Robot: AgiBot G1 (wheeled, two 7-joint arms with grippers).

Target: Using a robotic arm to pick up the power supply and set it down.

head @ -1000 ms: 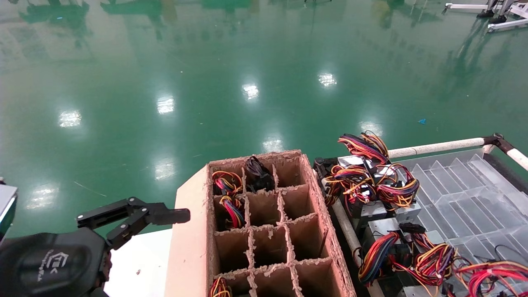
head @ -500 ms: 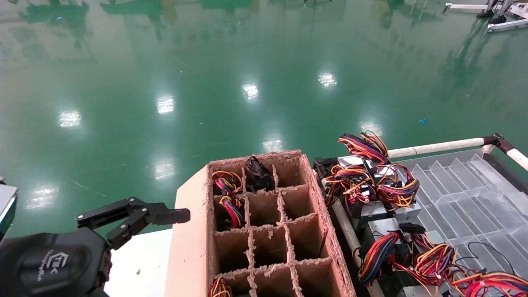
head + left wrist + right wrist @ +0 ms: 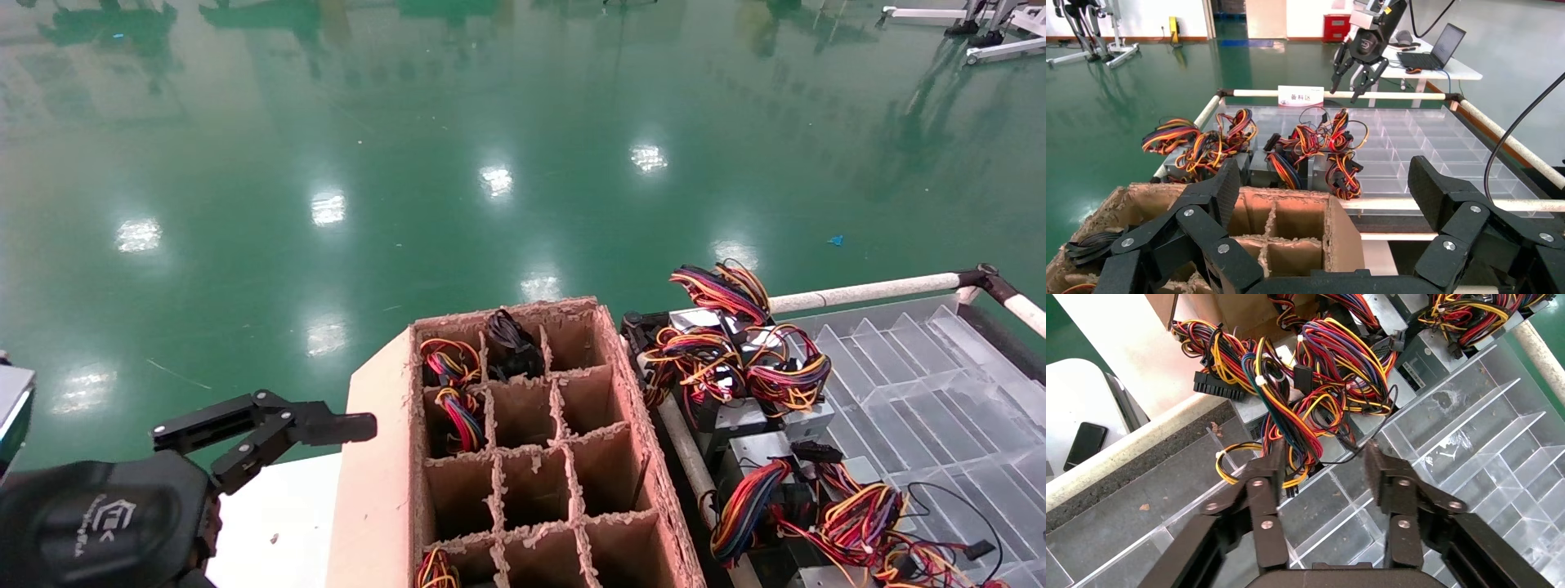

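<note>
Left gripper (image 3: 270, 429) is parked at 8 o'clock in the head view, beside the outer wall of the cardboard crate (image 3: 376, 457), with its fingers spread and nothing held. In the left wrist view the same spread is confirmed (image 3: 1324, 202), with the left finger seen over the crate's cells. The right gripper (image 3: 1324, 468) is not seen in the head view. In the left wrist view it is seen far off (image 3: 1356, 76), raised above the far rail (image 3: 1389, 95) of the clear divided tray (image 3: 923, 392), fingers apart and empty. In its own wrist view the power supply (image 3: 1309, 410) is seen below it: a red, orange and yellow wire bundle with black plugs is draped over the tray dividers, and its grey box is mostly hidden under the wires. Contact between the fingers and the wires cannot be told, though nothing is seen clamped. The unit is lain among other power supplies (image 3: 735, 367) packed along the tray edge nearest the crate, at 4 o'clock in the head view. The crate is placed at 6 o'clock, and coloured wire bundles (image 3: 449, 359) and one black bundle (image 3: 511, 343) are held in its far cells. A green floor (image 3: 409, 163) is seen from 9 to 3 o'clock.
</note>
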